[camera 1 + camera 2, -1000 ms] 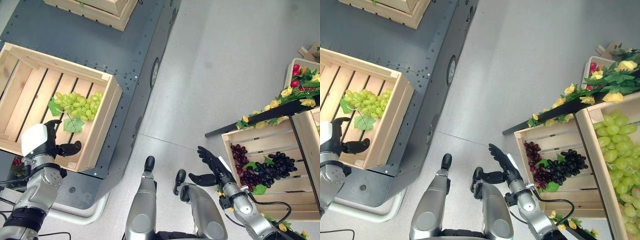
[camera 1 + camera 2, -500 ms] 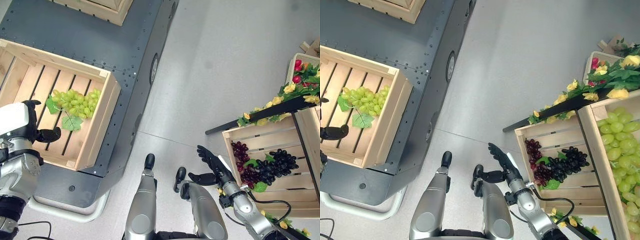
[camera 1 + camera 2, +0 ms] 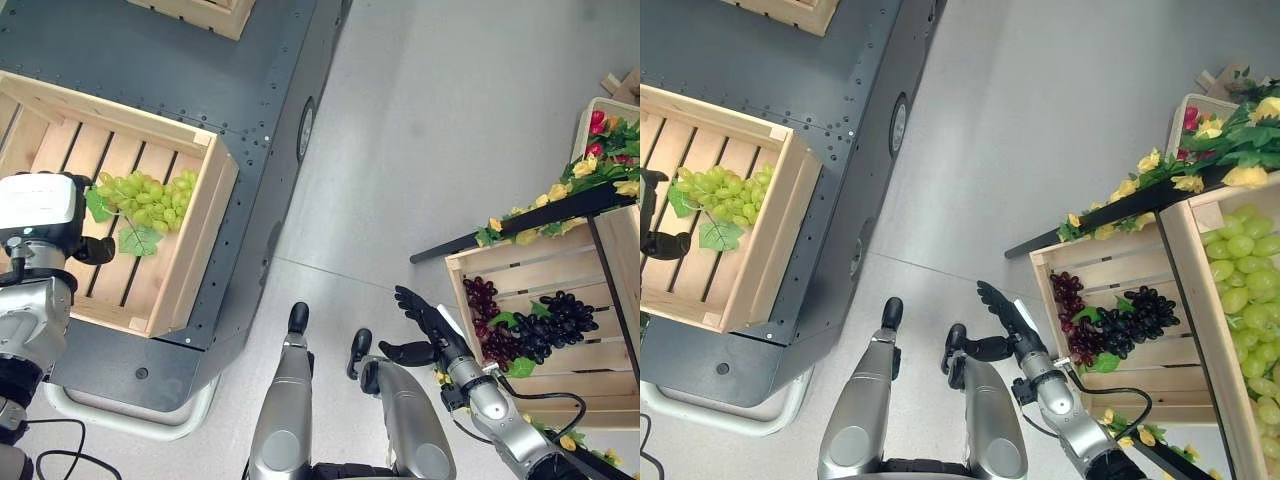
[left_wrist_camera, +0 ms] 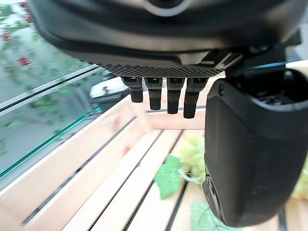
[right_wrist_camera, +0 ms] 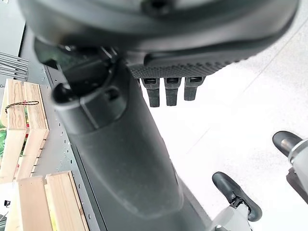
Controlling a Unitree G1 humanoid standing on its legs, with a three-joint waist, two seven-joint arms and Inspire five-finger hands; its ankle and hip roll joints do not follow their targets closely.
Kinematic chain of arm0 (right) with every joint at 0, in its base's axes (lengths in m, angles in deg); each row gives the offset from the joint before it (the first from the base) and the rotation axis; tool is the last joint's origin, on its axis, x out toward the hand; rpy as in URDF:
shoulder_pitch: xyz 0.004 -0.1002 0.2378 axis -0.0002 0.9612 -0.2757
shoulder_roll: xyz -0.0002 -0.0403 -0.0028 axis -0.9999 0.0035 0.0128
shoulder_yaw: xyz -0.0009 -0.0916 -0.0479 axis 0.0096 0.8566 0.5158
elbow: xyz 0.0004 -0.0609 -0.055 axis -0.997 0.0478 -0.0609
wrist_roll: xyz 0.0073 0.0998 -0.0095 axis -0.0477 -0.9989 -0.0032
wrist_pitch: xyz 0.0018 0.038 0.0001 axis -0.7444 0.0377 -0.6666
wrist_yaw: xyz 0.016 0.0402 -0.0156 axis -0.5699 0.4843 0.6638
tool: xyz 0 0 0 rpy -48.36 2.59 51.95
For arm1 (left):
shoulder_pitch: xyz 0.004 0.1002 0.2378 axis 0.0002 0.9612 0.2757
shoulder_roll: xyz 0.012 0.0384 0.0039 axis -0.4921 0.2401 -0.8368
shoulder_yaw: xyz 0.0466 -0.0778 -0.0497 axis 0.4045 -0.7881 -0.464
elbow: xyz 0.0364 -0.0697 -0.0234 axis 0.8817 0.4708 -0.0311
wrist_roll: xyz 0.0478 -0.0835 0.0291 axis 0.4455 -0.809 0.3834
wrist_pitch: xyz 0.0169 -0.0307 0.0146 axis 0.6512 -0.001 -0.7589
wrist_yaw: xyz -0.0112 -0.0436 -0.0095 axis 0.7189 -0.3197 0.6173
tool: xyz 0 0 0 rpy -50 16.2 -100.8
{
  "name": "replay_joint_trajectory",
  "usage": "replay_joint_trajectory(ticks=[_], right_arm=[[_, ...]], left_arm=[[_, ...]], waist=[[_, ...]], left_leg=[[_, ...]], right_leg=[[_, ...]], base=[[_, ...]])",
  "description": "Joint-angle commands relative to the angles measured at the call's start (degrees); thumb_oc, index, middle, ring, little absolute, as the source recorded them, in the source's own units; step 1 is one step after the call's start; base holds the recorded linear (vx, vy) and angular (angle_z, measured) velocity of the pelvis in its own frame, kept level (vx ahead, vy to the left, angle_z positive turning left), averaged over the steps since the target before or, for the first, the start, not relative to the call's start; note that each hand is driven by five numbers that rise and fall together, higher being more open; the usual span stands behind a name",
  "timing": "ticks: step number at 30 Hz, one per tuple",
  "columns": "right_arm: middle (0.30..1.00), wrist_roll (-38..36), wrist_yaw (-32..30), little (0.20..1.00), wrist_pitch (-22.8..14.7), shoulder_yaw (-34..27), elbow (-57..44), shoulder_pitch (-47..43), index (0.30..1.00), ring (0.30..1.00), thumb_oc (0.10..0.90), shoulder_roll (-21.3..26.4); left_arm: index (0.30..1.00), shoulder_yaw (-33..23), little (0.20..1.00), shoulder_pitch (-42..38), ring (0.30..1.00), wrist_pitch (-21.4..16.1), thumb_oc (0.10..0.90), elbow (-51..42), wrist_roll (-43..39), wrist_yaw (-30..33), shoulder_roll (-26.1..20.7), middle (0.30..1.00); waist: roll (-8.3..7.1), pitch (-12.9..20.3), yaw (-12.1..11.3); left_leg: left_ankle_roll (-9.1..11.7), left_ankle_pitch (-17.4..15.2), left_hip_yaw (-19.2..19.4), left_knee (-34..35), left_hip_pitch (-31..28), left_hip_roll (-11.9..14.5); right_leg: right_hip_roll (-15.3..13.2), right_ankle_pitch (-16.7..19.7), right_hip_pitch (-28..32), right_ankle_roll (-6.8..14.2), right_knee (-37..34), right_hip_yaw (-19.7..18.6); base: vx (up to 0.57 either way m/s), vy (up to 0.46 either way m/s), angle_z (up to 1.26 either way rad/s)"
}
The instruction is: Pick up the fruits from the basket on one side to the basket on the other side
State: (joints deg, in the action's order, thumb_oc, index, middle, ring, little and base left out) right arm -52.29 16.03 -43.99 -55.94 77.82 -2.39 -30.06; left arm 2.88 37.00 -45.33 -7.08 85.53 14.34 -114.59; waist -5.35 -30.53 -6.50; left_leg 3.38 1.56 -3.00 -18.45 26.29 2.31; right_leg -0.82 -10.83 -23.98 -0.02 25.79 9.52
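A bunch of green grapes with leaves lies in the light wooden crate on my left. My left hand hovers over the crate's slats just beside the bunch, open and holding nothing. In the left wrist view its fingers hang straight, with the grapes past them. My right hand is open over the grey floor, left of the right-hand crate. That crate holds dark grapes and reddish grapes. The fingers are straight in the right wrist view.
The left crate rests on a dark metal platform, with another wooden crate at its far end. A shelf edge with yellow flowers runs above the right crate. A further crate of green grapes stands at far right.
My left hand has moved farther over the left crate, to the side of the green grapes. The right hand has barely shifted. The camera view has drifted slightly.
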Motion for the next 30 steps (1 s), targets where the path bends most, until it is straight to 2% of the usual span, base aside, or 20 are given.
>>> replay_joint_trajectory(ticks=[1, 7, 14, 20, 25, 28, 30], right_arm=[[0.9, -1.5, 0.0, 0.9, -3.5, 1.2, -6.0, 0.3, 0.9, 0.9, 0.8, 2.9], [0.9, -1.4, 0.0, 0.9, -3.7, 1.8, -5.4, -0.1, 0.9, 0.9, 0.8, 2.6], [0.9, -2.0, -0.7, 0.9, -3.8, 2.8, -5.3, -1.0, 0.9, 0.9, 0.8, 2.9], [0.9, -1.7, -1.0, 0.9, -3.5, 3.2, -5.5, -1.7, 0.9, 0.9, 0.8, 2.7], [0.9, -1.6, -2.1, 0.9, -3.5, 3.7, -5.6, -2.6, 0.9, 0.9, 0.8, 2.8], [0.9, -1.6, -2.4, 0.9, -3.6, 3.8, -5.4, -3.0, 0.9, 0.9, 0.8, 2.5], [0.9, -1.6, -2.7, 0.9, -3.4, 3.7, -5.6, -3.2, 0.9, 0.9, 0.8, 2.3]], left_arm=[[0.9, -1.4, 0.9, -5.2, 0.9, 0.0, 0.8, 1.6, 2.9, 1.9, -6.6, 0.9], [0.9, 2.4, 0.9, -9.7, 0.9, -1.9, 0.8, 3.7, 4.2, 1.5, -6.5, 0.9], [0.9, 7.2, 0.9, -14.9, 0.9, -2.3, 0.8, 7.8, 3.4, 1.4, -5.0, 0.9], [0.9, 9.3, 0.9, -18.3, 0.9, -1.0, 0.8, 11.3, 3.7, 1.1, -3.1, 0.9], [0.9, 12.5, 0.9, -22.9, 0.9, -0.4, 0.8, 14.8, 3.1, -1.1, -2.4, 0.9], [0.9, 14.3, 0.9, -25.1, 0.9, 0.6, 0.8, 16.8, 2.1, -5.0, -1.4, 0.9], [0.9, 13.9, 0.9, -24.9, 0.9, 1.4, 0.8, 17.2, 1.9, -5.0, -1.0, 0.9]], waist=[[1.19, 0.7, 2.9], [0.84, 0.7, 3.4], [0.48, 0.7, 4.2], [0.03, 0.7, 4.9], [-0.56, 0.7, 5.3], [-1.1, 0.7, 5.6], [-1.35, 0.7, 5.6]], left_leg=[[-3.9, -1.7, 4.8, -4.8, 6.7, -5.7], [-4.1, -1.8, 5.3, -5.5, 7.7, -5.4], [-4.6, -2.4, 6.2, -6.6, 9.2, -5.1], [-4.9, -2.4, 6.9, -6.7, 9.9, -5.0], [-5.3, -2.7, 7.2, -6.9, 10.9, -4.8], [-5.5, -2.8, 7.3, -6.7, 11.1, -4.8], [-5.6, -2.9, 7.3, -6.6, 11.2, -4.8]], right_leg=[[2.7, 4.7, 3.6, -0.7, -6.5, 2.3], [2.5, 5.2, 2.2, -0.4, -5.9, 2.0], [2.1, 5.8, 0.1, 0.0, -5.4, 1.6], [2.1, 6.5, -1.2, 0.3, -5.2, 1.1], [2.1, 7.0, -2.4, 0.5, -5.3, 1.0], [2.0, 7.6, -3.1, 0.9, -5.7, 0.9], [2.0, 7.7, -3.3, 1.1, -5.8, 0.7]], base=[[0.0, 0.0, 0.0], [-0.01, 0.028, -0.06], [-0.02, 0.033, -0.04], [-0.02, 0.025, -0.03], [-0.04, 0.012, -0.04], [-0.04, 0.016, -0.02], [-0.03, 0.016, -0.04]])
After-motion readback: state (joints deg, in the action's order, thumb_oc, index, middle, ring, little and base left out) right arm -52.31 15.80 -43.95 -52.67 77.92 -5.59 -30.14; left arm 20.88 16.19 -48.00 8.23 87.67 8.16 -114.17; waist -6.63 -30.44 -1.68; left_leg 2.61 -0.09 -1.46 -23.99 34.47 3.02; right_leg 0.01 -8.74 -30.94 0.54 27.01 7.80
